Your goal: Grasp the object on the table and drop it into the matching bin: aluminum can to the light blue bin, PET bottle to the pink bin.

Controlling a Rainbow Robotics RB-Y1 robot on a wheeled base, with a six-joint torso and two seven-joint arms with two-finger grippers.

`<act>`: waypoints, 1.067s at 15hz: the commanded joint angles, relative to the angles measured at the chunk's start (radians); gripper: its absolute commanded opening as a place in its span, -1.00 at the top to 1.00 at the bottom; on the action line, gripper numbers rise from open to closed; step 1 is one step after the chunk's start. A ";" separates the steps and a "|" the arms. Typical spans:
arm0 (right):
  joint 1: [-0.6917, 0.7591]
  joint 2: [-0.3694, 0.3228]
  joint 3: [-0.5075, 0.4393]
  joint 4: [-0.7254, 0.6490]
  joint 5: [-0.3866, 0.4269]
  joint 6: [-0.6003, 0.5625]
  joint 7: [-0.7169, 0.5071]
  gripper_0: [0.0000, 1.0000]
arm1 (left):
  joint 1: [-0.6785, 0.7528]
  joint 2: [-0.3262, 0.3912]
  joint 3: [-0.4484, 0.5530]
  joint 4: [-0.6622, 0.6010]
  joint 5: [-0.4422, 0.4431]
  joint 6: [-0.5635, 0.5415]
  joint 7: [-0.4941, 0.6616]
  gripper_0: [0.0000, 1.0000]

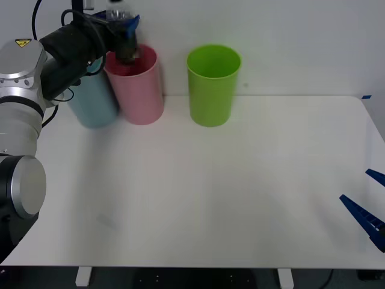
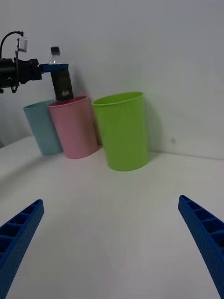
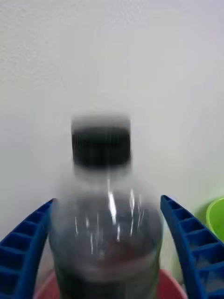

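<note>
The PET bottle [image 1: 126, 49], clear with a black cap and a dark label band, hangs upright right over the mouth of the pink bin [image 1: 142, 90] at the table's [image 1: 210, 198] far left. My left gripper [image 1: 125, 29] flanks its upper body. In the left wrist view the bottle [image 3: 106, 233] is smeared with motion between the sharp blue fingers [image 3: 28, 247], which stand slightly off its sides, so the gripper is open. The pink rim [image 3: 163, 280] lies just below. The light blue bin [image 1: 93, 105] stands to the pink bin's left. My right gripper [image 1: 355, 185] rests open at the near right.
A lime green bin [image 1: 212, 84] stands right of the pink one, all three in a row against the back wall. From the right wrist view the bottle [image 2: 61, 86] reaches down to the pink bin's rim [image 2: 70, 100].
</note>
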 commanded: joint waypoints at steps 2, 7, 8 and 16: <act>0.000 0.000 0.000 0.000 0.000 0.000 0.000 -1.00 | 0.008 0.000 -0.003 0.000 0.024 -0.006 -0.001 -1.00; 0.000 0.000 0.000 0.000 0.000 0.000 0.000 -1.00 | 0.075 0.029 -0.038 -0.037 0.178 -0.054 -0.026 -1.00; 0.000 0.000 0.000 0.000 0.000 0.000 0.000 -1.00 | 0.106 0.040 -0.057 -0.069 0.215 -0.058 -0.027 -1.00; 0.000 0.000 0.000 0.000 0.000 0.000 0.000 -1.00 | 0.324 0.150 -0.133 -0.245 0.462 -0.121 -0.036 -1.00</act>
